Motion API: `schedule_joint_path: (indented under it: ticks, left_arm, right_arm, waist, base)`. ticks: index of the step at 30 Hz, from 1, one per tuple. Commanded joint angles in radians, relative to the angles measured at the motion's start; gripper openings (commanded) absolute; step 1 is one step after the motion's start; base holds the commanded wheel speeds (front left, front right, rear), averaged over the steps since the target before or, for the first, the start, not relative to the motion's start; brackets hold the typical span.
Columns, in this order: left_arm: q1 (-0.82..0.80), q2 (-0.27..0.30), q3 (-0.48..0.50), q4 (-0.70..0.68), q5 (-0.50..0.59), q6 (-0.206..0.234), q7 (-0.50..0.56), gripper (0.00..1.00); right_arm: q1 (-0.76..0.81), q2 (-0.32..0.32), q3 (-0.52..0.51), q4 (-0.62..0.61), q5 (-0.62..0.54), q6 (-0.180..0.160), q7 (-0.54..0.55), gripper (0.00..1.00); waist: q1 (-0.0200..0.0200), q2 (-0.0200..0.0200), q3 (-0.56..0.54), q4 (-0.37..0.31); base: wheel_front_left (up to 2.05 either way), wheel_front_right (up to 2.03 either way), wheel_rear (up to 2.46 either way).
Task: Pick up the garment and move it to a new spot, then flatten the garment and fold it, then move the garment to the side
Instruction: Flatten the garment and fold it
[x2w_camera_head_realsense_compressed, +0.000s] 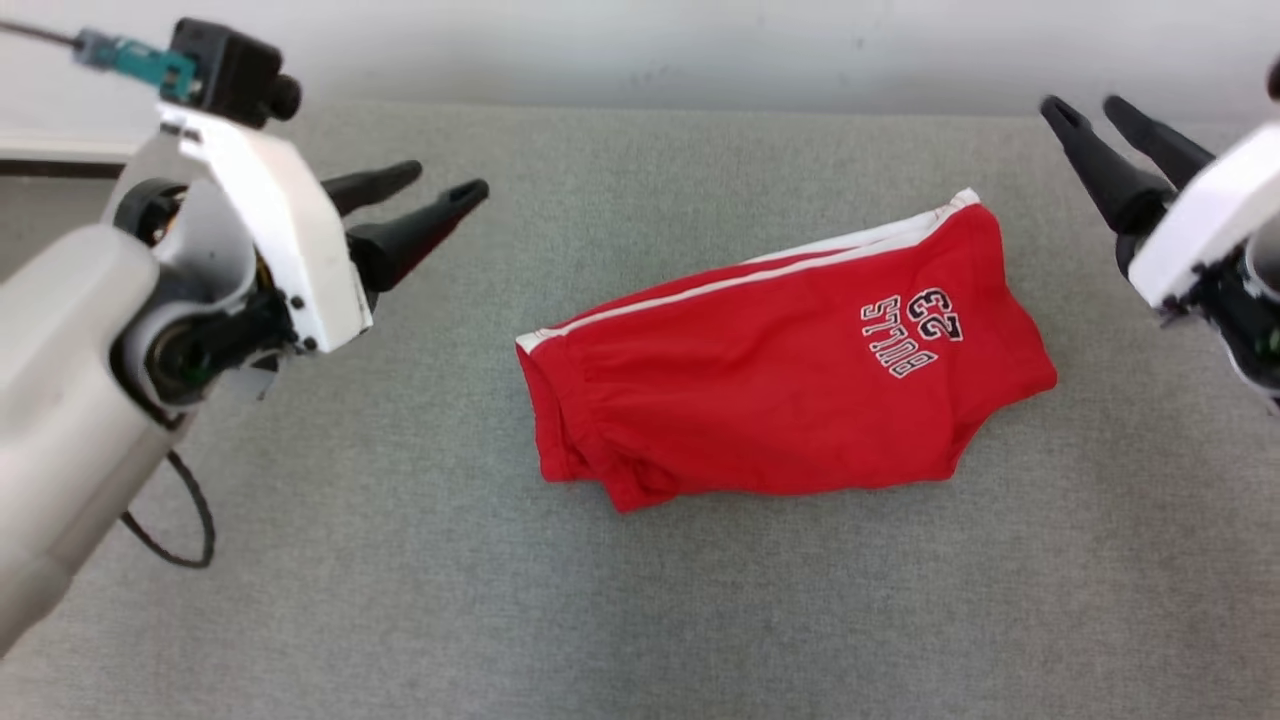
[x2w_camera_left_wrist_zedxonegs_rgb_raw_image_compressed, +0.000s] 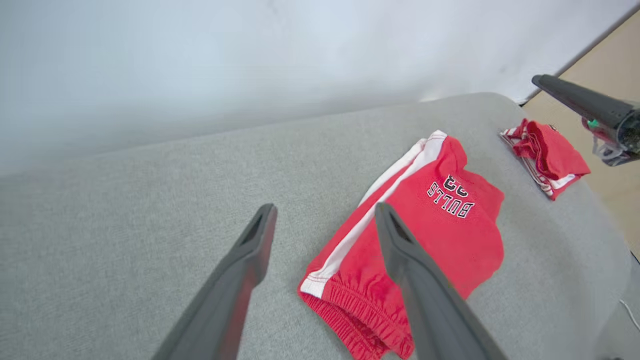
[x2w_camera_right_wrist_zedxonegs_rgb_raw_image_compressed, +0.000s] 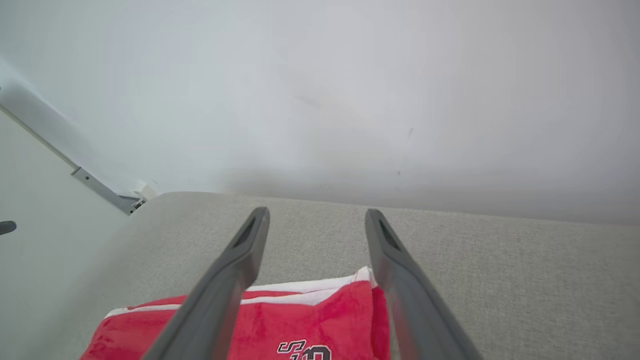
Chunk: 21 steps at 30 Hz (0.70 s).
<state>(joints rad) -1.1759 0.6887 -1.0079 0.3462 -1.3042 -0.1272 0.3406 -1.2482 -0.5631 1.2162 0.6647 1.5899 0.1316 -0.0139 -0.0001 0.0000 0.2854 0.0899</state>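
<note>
At 10 o'clock of the garment (x2w_camera_head_realsense_compressed: 790, 380): left gripper (x2w_camera_head_realsense_compressed: 445, 182) jaws stood spread, empty | at 2 o'clock: right gripper (x2w_camera_head_realsense_compressed: 1082, 104) jaws spread, empty | garment lay mid-surface, untouched, apparently folded double | judged remaining: flatten, fold, move aside | second red bundle (x2w_camera_left_wrist_zedxonegs_rgb_raw_image_compressed: 545, 155) lay well apart near the grey padded surface (x2w_camera_head_realsense_compressed: 400, 560) edge; nothing appeared to obstruct.

Bare lab-like test station, grey felt-covered table (x2w_camera_head_realsense_compressed: 300, 600), plain white wall (x2w_camera_head_realsense_compressed: 640, 40), tan floor (x2w_camera_left_wrist_zedxonegs_rgb_raw_image_compressed: 610, 60)
</note>
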Motion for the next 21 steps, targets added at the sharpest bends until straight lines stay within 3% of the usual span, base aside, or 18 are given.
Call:
schedule_joint_path:
  ticks: [1, 6, 9, 12, 16, 21]
  left_arm:
    - [0.024, 0.006, 0.004, 0.000, 0.021, -0.003, -0.024, 1.00]
    - [0.133, -0.014, 0.049, -0.013, 0.065, 0.103, -0.261, 1.00]
    - [0.201, -0.018, 0.061, -0.061, 0.116, 0.176, -0.400, 1.00]
    - [0.263, -0.015, 0.058, -0.121, 0.160, 0.220, -0.504, 1.00]
    - [0.367, -0.027, 0.077, -0.176, 0.172, 0.279, -0.580, 1.00]
    - [0.499, -0.067, 0.107, -0.223, 0.176, 0.300, -0.603, 1.00]
  right_arm:
    - [0.022, -0.007, -0.002, 0.005, -0.013, -0.002, -0.015, 1.00]
    - [0.130, -0.011, 0.016, 0.044, -0.041, -0.002, -0.105, 1.00]
    - [0.182, 0.006, 0.020, 0.094, -0.030, -0.002, -0.116, 1.00]
    - [0.215, 0.025, 0.025, 0.150, -0.022, -0.002, -0.101, 1.00]
    - [0.236, 0.048, 0.030, 0.234, -0.007, -0.002, -0.049, 1.00]
    - [0.247, 0.069, 0.034, 0.337, 0.009, -0.002, 0.034, 1.00]
  waist:
    - [0.0001, 0.0000, -0.019, 0.004]
    - [0.0001, 0.0000, -0.049, 0.025]
    - [0.0001, 0.0000, -0.056, 0.047]
    - [0.0001, 0.0000, -0.058, 0.078]
    - [0.0001, 0.0000, -0.058, 0.119]
    - [0.0001, 0.0000, -0.060, 0.174]
  base:
    - [0.00, 0.00, 0.00]
    - [0.00, 0.00, 0.00]
    - [0.00, 0.00, 0.00]
    - [0.00, 0.00, 0.00]
    - [0.00, 0.00, 0.00]
    - [0.00, 0.00, 0.00]
